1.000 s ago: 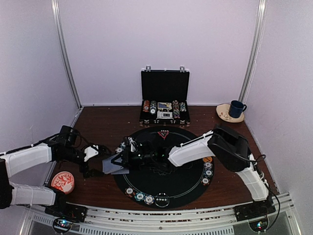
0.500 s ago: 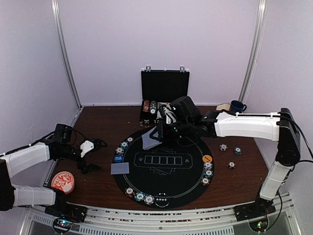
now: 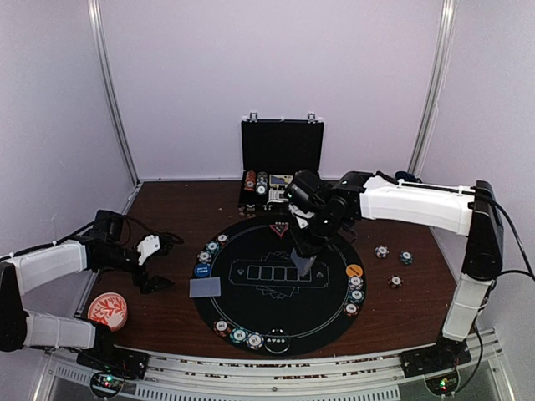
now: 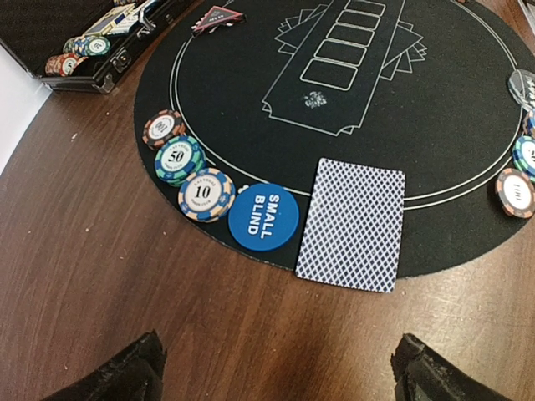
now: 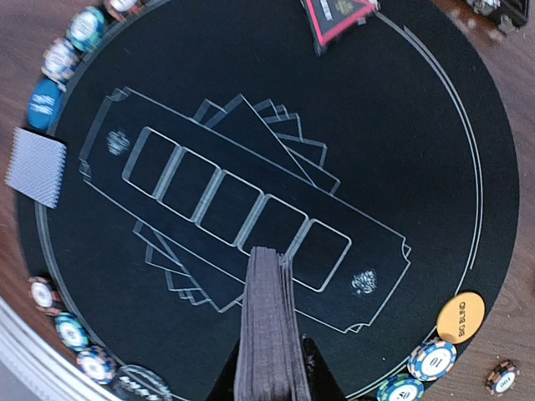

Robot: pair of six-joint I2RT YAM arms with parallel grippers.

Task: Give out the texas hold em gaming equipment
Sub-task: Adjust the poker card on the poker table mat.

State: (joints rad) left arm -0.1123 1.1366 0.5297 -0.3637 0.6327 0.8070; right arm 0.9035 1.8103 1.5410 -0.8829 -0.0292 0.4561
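While the right gripper [image 3: 304, 249] pinches the deck [image 5: 266, 326] over the mat [image 3: 251, 313], it looks light, slick, slide-prone.
Hold the flat faces; left gripper [image 4: 284, 376] gapes empty beside the mat.

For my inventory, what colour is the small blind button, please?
Blue button, white lettering; left wrist view.

One round mat [image 3: 276, 311], one lone face-down card [image 4: 351, 224], one deck [image 5: 267, 334], three button discs [image 4: 263, 216], one red triangle [image 4: 216, 17], twelve poker chips [image 4: 201, 194]: nine rimming the mat, three loose.
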